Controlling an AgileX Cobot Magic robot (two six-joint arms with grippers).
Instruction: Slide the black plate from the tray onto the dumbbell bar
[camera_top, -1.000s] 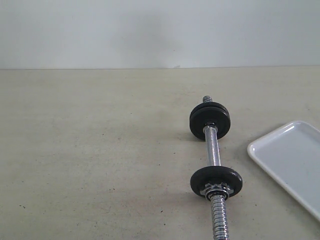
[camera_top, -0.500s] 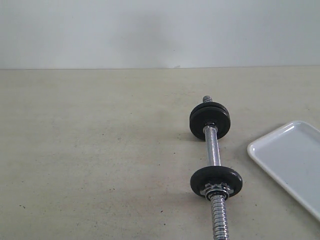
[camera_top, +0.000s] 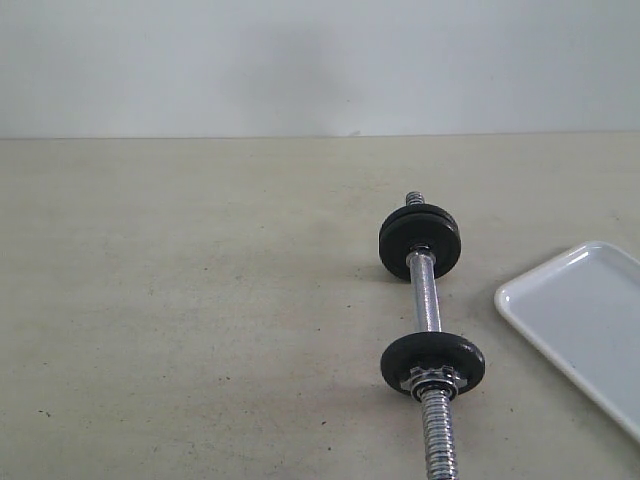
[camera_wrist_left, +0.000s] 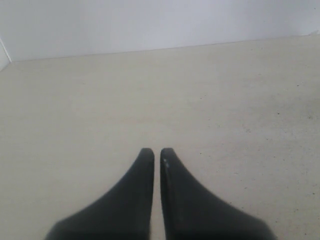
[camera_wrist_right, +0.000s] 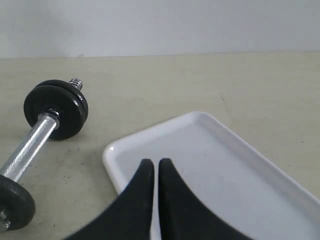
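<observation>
Right tool (camera_wrist_right: 155, 163) closed on nothing, its tips a hair apart, seen against a corner of the white tray (camera_wrist_right: 225, 165); left tool (camera_wrist_left: 156, 151) likewise closed and empty over bare tabletop (camera_wrist_left: 100, 100). The dumbbell bar (camera_top: 426, 290) lies near the tray, not touching it; its near threaded end runs off the frame; then a star nut (camera_top: 430, 380) sits against the near black plate (camera_top: 433, 358); farther off are the far black plates (camera_top: 420, 240), seemingly two together, with a thread stub beyond and no nut seen. No plate lies on the tray's visible part, though much of the tray is cut off; which disc is the task's I cannot tell. Iron, so likely heavy, rigid and smooth-faced; best pinched across the rim, with the hole squared to the coarse thread, which may snag.
</observation>
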